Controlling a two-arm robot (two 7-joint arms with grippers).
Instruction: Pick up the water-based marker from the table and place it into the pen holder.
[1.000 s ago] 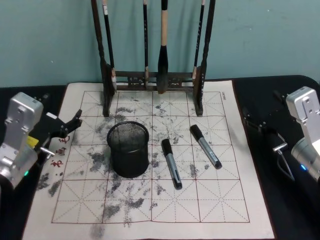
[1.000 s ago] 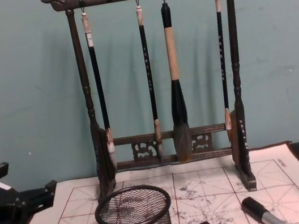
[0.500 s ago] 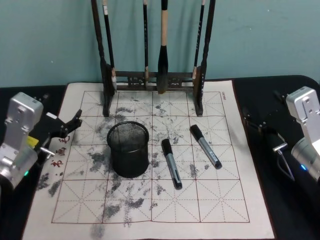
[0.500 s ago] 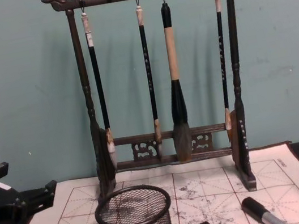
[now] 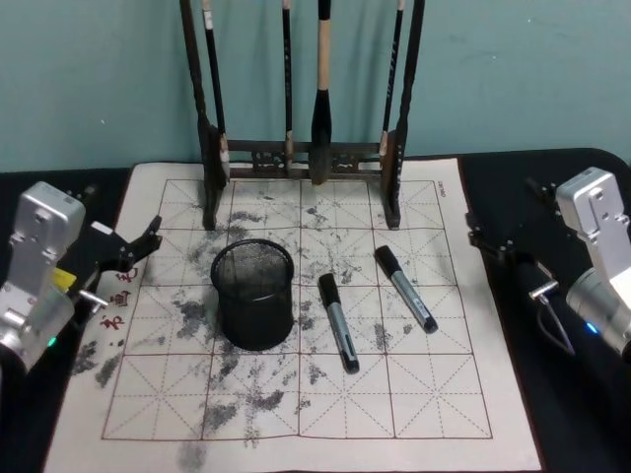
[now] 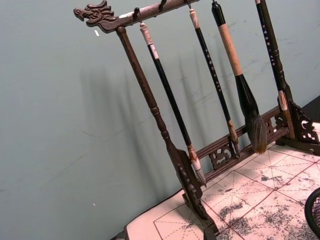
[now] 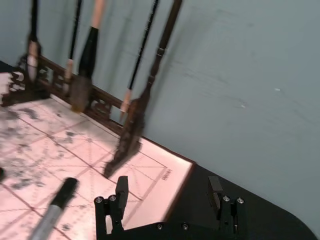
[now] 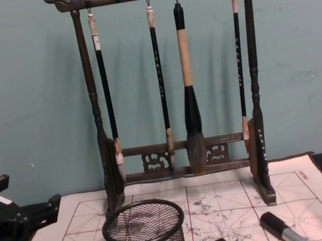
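Right claw (image 7: 168, 181) hovers wide open beside the mat (image 5: 444, 394); left claw (image 5: 135, 250) sits open at the left. One marker (image 5: 337, 321) lies flat just right of the holder (image 5: 253, 296), a second marker (image 5: 404, 288) beyond. Light, stiff, likely slick and prone to roll: pinch mid-barrel.

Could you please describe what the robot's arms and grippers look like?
Both arms have boxy silver-grey wrist housings on rounded grey links. The left gripper and right gripper are matte black. The left arm shows a yellow label and green light, the right arm a blue light and black cable.
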